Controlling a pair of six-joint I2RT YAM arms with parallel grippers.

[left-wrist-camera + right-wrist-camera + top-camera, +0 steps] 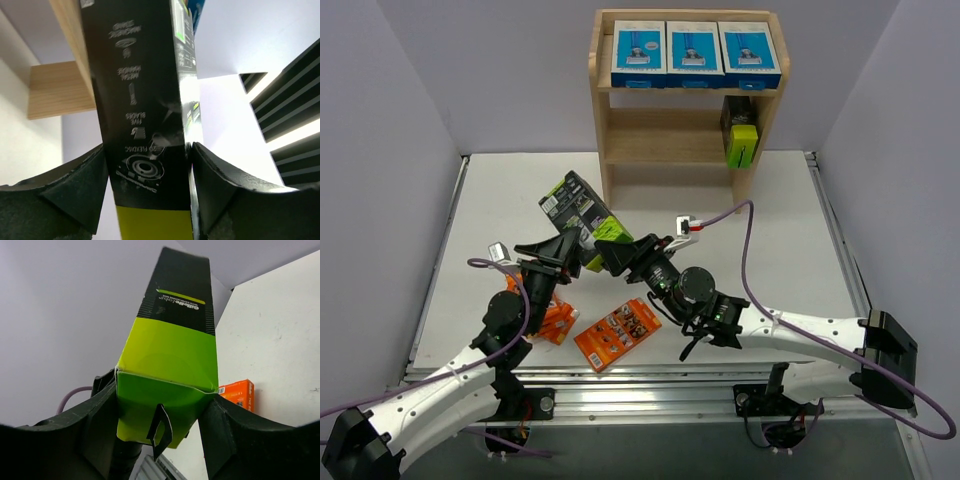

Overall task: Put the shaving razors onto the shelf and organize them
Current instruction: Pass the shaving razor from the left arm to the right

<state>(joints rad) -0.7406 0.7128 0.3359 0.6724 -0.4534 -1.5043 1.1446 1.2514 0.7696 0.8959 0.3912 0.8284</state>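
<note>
Over the middle of the table (800,230), a little toward its left edge, I hold a black box (578,205) off the surface with my right arm. It tilts, with its black end up and pointing to the far left corner and its lime end down between my grippers.

My left gripper (572,250) is letting go of the box. In the left wrist view the black side with white print (145,125) fills the gap, and both pads (75,190) are opening away from it. My right gripper (615,252) is clamped on the same box from the other side. Its wrist view shows the lime end (172,355) wedged between the fingers (235,435), with a torn flap hanging from the bottom.

At the middle of the far edge stands the shelf (605,110). Three blue boxes (695,52) lie side by side on its top tier, faces up, touching each other. A second black box (741,135) lies at the right end of the middle tier, against the side panel.

Near the near edge, left of centre, an orange pack (617,335) lies flat and skewed on the table, just below my right wrist. More orange packs (552,318) lie close to its left, partly hidden by my left arm; I cannot tell how many. One orange corner (239,392) shows in the right wrist view beyond the lime end.
</note>
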